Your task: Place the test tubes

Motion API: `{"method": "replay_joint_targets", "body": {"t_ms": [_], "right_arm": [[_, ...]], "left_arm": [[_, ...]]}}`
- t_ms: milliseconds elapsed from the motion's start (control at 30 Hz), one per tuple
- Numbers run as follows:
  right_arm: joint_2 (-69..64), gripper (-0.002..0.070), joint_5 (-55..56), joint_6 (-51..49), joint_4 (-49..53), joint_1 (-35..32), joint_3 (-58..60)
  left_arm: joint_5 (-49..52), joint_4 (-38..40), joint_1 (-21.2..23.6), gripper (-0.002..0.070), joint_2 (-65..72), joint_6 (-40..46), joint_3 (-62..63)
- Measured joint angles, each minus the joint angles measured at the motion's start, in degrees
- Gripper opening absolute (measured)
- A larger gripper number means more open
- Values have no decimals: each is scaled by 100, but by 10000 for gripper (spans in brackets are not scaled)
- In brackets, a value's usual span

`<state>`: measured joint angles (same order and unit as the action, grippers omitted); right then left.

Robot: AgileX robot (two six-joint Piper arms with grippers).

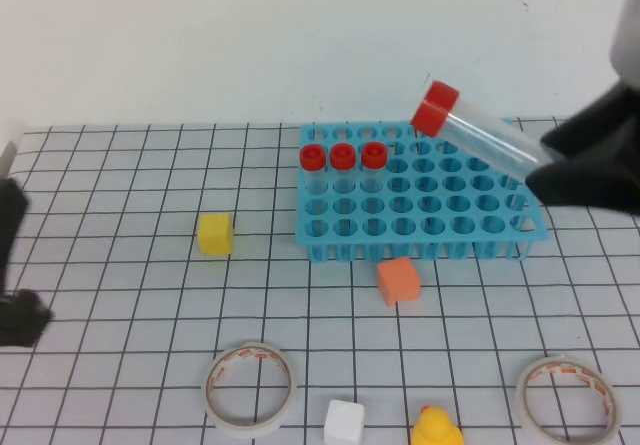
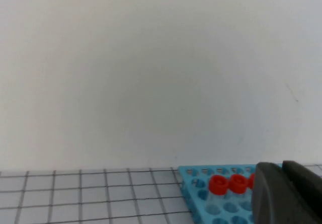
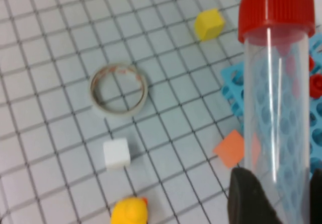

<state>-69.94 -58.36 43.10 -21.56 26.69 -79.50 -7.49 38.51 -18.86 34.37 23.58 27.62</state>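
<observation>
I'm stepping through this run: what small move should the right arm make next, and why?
Probably tip the test tube upright: the right gripper holds it tilted above the blue rack, near three seated tubes. The left gripper sits shut, parked at far left.

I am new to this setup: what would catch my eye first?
The clear plastic test tube with a red cap, held tilted above the blue plastic rack by the right gripper on the right. Next, three red-capped tubes standing in the rack's left part; the left gripper sits shut at the far left.
</observation>
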Motion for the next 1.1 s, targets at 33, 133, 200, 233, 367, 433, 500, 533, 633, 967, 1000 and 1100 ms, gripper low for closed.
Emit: {"method": "replay_joint_targets", "body": {"t_ms": [33, 133, 200, 233, 367, 433, 500, 533, 633, 967, 1000, 1100], "right_arm": [[201, 227, 410, 33, -88, 0, 365], [749, 227, 1380, 94, -384, 0, 1360], [1110, 227, 1977, 108, -574, 0, 1960], [1286, 227, 2294, 110, -686, 0, 2274], [1886, 227, 3416, 183, -1346, 0, 3348], [2186, 227, 3903, 333, -1797, 0, 3821], [2405, 227, 4250, 514, -2192, 0, 4187], [2503, 227, 4411, 611, -2391, 0, 4364], [2750, 227, 4727, 957, -2958, 0, 4817], [3075, 227, 4702, 1809, -3796, 0, 5113], [3113, 227, 4676, 1951, -3928, 0, 5126], [3195, 227, 4571, 2494, -4348, 0, 5135]], "left_arm": [[-136, -40, -241, -1, 69, 0, 0], [-539, -104, -1059, -1, 300, -30, 0], [-858, -104, -1595, -1, 523, -148, 0], [-1028, -104, -1832, -1, 631, -198, 0], [-2070, -219, -2971, -1, 1270, -419, 0], [-2564, -556, -3450, -1, 1678, -494, 0], [-2976, -948, -3798, -1, 2117, -633, 0], [-3194, -1136, -3946, -1, 2338, -751, 0], [-3723, -1464, -4171, -1, 3024, -1406, 65], [-2215, -2295, -4185, 97, 3578, -2551, 1194], [-2079, -2379, -4185, 149, 3578, -2627, 1342], [-1751, -2524, -4185, 317, 3578, -2944, 1698]]}}
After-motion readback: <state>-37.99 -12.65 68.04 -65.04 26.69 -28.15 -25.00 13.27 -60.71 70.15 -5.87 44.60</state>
